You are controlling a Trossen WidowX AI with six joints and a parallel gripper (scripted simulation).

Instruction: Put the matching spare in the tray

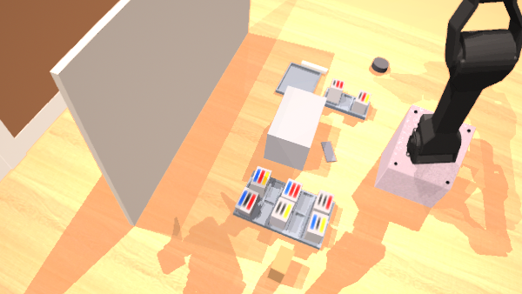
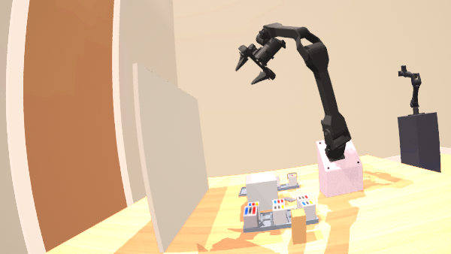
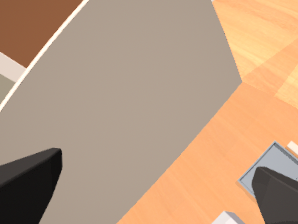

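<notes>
A: Exterior view: the gripper (image 2: 252, 71) hangs high, fingers spread wide, gripping nothing.
B: And the spares (image 1: 284, 212)? Sitting in their rack (image 1: 319, 243), near side of the white box (image 1: 295, 126); the tray (image 1: 299, 77) lies beyond.

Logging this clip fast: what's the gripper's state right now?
Gripper: open wide, holding nothing, raised high above the table.

Under me spreads a pale wooden worktop (image 1: 413, 270), its grain streaked with orange patches of shadow. A tall grey-beige panel (image 1: 143, 100) stands upright at the left of the top view. Beyond it, in the upper left, a brown door (image 2: 71, 124) sits in a cream frame. Plain beige wall (image 2: 233, 124) fills the rest of the exterior view.
</notes>
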